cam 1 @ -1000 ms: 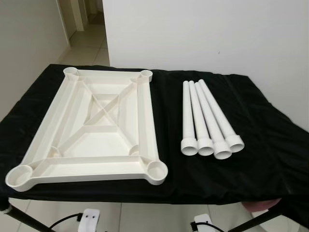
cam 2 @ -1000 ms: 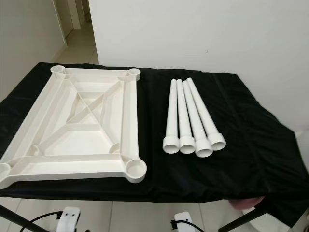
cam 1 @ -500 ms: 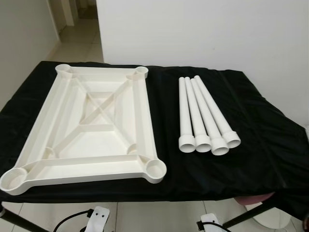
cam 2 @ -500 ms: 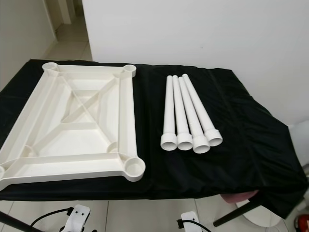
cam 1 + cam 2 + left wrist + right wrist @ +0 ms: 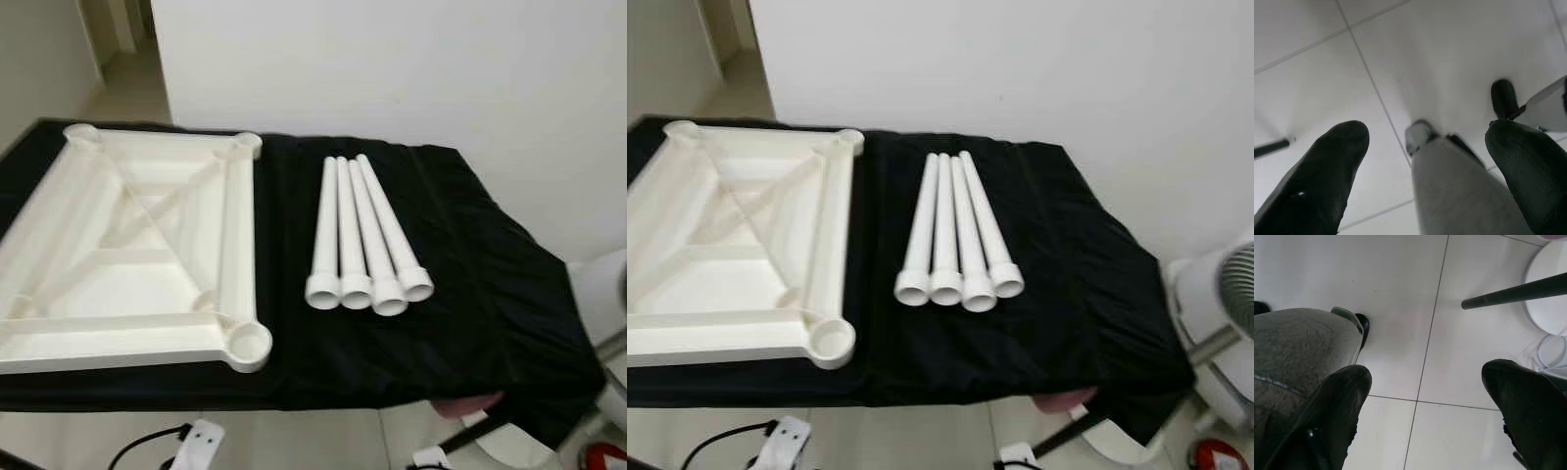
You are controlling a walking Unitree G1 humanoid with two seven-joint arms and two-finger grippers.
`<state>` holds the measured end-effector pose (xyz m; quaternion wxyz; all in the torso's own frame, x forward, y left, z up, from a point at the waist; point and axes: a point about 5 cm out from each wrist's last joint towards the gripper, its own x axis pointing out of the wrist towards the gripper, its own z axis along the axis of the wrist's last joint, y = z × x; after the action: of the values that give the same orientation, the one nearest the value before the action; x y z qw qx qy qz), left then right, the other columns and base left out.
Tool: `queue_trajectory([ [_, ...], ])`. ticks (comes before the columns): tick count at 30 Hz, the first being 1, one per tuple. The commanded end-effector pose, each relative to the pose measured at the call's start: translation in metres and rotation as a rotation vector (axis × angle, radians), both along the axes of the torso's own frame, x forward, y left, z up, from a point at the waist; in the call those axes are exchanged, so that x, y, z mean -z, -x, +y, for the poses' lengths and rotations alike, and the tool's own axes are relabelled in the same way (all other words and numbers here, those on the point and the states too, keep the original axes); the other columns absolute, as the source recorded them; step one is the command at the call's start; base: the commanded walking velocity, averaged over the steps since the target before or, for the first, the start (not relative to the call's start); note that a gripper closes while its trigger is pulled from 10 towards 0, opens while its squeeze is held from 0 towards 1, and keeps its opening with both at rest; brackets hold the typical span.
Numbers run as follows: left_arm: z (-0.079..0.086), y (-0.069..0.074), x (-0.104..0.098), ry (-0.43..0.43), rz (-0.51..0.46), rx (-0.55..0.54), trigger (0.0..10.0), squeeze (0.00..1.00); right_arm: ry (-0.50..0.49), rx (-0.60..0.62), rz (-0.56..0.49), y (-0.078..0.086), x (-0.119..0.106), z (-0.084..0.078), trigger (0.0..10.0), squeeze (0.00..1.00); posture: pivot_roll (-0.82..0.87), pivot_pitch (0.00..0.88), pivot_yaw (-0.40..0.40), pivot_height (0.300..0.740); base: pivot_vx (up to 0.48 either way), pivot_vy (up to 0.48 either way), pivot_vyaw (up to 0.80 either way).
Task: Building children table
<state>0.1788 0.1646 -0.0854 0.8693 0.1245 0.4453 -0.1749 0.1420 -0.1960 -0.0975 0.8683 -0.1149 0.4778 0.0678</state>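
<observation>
A white plastic tabletop (image 5: 127, 264) lies upside down on the left of a table draped in black cloth (image 5: 470, 274), its corner sockets facing up. To its right, several white tube legs (image 5: 361, 235) lie side by side, wide ends toward me. My left gripper (image 5: 1425, 161) hangs open over the tiled floor, with my own grey leg between its fingers in the wrist view. My right gripper (image 5: 1425, 406) hangs open over the floor too, holding nothing.
A white wall (image 5: 392, 69) stands behind the table, and a corridor (image 5: 108, 39) opens at the far left. A white fan (image 5: 1225, 304) stands at the table's right end. A black table leg (image 5: 1513, 293) crosses the right wrist view. The floor is pale tile (image 5: 1400, 293).
The whole picture has shifted left, so the camera has turned right; the fan has come into view. The tabletop and the legs lie as before.
</observation>
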Motion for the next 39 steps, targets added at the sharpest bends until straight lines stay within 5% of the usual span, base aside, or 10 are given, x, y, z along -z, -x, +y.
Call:
queue_trajectory([
  [1, -0.001, 0.003, 0.001, 0.000, 0.001, 0.014, 10.0, 0.00, -0.009, -0.006, 0.015, 0.005, 0.002, 0.003, 10.0, 0.00, -0.04, 0.000, -0.050, 0.740, 0.000, 0.000, 0.00],
  [8, 0.000, -0.014, -0.008, 0.081, -0.069, -0.077, 10.0, 0.00, -0.025, 0.014, -0.069, -0.005, -0.005, -0.004, 10.0, 0.00, -0.03, 0.000, -0.052, 0.740, 0.000, 0.000, 0.00],
  [19, -0.001, -0.021, -0.013, 0.134, -0.104, -0.135, 10.0, 0.00, -0.065, 0.001, -0.173, -0.026, -0.014, 0.005, 10.0, 0.00, -0.02, 0.000, -0.053, 0.740, 0.000, 0.000, 0.00],
  [24, -0.002, -0.020, -0.013, 0.182, -0.095, -0.165, 10.0, 0.00, -0.080, -0.010, -0.211, -0.029, -0.017, 0.008, 10.0, 0.00, -0.02, 0.000, -0.054, 0.740, 0.000, 0.000, 0.00],
  [39, 0.010, -0.011, -0.008, 0.153, -0.057, -0.191, 10.0, 0.00, -0.074, -0.002, -0.204, -0.023, -0.015, 0.006, 10.0, 0.00, -0.02, 0.000, -0.049, 0.740, 0.000, 0.000, 0.00],
])
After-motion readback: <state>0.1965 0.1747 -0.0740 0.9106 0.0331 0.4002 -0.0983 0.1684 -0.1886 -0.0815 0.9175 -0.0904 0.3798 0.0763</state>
